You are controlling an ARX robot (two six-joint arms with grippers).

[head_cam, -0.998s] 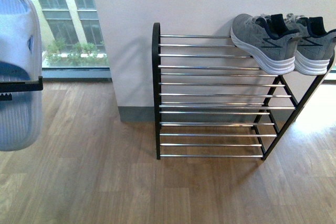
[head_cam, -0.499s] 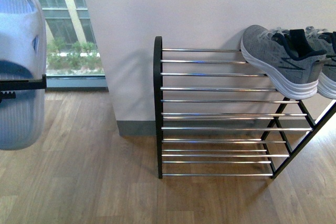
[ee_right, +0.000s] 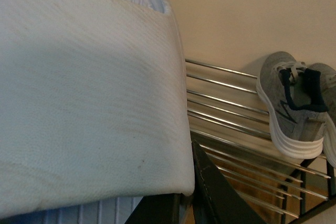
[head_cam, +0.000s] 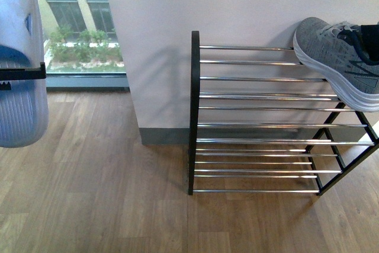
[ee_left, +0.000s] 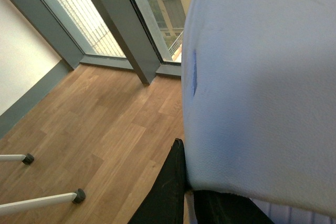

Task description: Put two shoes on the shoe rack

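Pale off-white plaster wall (head_cam: 237,4) fills twelve o'clock, grey skirting strip (head_cam: 163,136) at its foot. Warm oak-toned plank floor (head_cam: 106,199) spreads below. Tall grey-framed glass window (head_cam: 74,22) at ten o'clock, daylit, greenery outside.

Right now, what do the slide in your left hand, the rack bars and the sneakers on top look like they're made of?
The slide looks like soft matte rubber or foam: pale blue-white, moulded ridges. The rack bars look like polished chrome metal, with bright reflections, on a black, probably painted metal frame. The sneakers look like grey knit fabric over white foam-like soles.
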